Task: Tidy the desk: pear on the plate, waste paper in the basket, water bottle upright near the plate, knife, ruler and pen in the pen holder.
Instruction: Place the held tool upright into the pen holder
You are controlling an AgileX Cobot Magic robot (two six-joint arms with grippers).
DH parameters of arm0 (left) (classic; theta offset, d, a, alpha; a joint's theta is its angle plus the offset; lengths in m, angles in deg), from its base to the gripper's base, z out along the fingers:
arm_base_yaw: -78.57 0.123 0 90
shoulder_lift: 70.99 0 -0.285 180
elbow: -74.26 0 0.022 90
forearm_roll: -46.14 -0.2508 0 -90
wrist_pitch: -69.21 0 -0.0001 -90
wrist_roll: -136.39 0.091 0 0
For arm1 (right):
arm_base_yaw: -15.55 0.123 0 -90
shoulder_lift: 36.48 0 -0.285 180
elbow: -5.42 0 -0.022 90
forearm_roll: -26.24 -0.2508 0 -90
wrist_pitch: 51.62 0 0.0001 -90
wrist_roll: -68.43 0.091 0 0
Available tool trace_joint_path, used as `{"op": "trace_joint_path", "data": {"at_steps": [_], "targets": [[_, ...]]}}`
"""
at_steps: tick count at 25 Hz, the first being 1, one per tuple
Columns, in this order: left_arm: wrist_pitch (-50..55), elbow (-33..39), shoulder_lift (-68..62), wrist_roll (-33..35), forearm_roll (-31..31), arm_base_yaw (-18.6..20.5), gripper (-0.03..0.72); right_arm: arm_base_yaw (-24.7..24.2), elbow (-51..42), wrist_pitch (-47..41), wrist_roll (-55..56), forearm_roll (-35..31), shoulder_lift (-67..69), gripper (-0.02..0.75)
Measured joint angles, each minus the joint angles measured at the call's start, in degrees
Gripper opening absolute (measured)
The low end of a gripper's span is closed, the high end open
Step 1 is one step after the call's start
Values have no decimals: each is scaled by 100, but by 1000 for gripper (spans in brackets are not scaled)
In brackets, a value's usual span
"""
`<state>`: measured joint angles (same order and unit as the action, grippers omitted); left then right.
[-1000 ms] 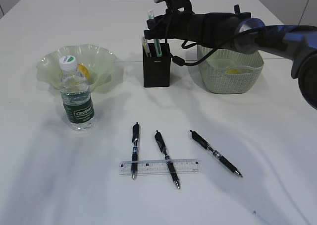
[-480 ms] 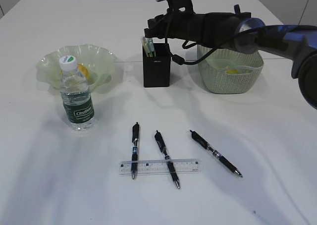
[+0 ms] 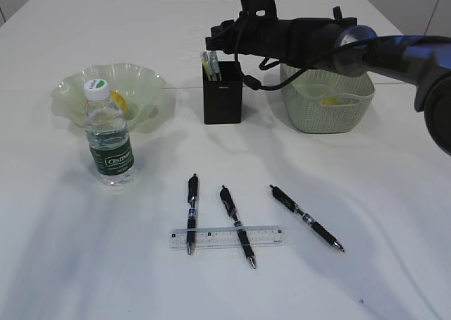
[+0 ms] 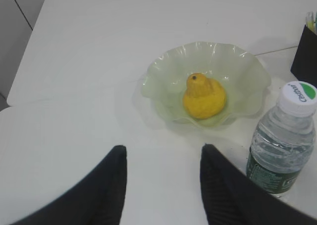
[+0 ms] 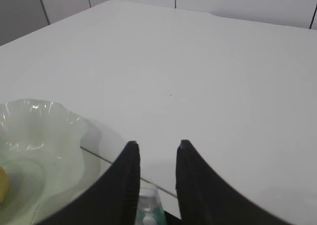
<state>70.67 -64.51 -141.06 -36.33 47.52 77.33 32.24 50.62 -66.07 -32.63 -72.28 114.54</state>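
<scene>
On the left the pear (image 4: 203, 96) sits in the plate (image 3: 144, 84), the water bottle (image 3: 109, 137) upright just before it — the left hand (image 4: 163, 185) hangs half open, empty. Mid-table, the ruler (image 3: 227, 237) lies on top of two of three pens (image 3: 237, 225). The right hand (image 5: 156, 160), jaws parted and empty, hovers over the pen holder (image 3: 223, 94), which has a knife-like tool (image 3: 211, 65) standing in it, beside the basket (image 3: 328, 98). Judging by this, next comes fetching a pen — a low, narrow pinch.

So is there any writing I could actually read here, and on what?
"Cestbon", roughly: white letters on the dark green label of the water bottle; blurred, so the spelling is unsure.
Bottle cap: small print, roughly "Cestbon" too.
Pen holder: a tiny pale mark on its front, unreadable.
Ruler: fine markings, no numbers legible.
Pens: labels too small to read.
</scene>
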Motion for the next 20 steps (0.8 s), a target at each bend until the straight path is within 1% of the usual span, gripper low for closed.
{"op": "trace_joint_path", "data": {"at_steps": [5,13,16,20], "targets": [[-13,0,0,0,0,0,341,0,0,0,474,12,0,191],[-33,0,0,0,0,0,341,0,0,99,916,39,-72,191],[-33,0,0,0,0,0,341,0,0,136,1261,209,-120,191],[-33,0,0,0,0,0,341,0,0,126,1993,673,-129,191]]}}
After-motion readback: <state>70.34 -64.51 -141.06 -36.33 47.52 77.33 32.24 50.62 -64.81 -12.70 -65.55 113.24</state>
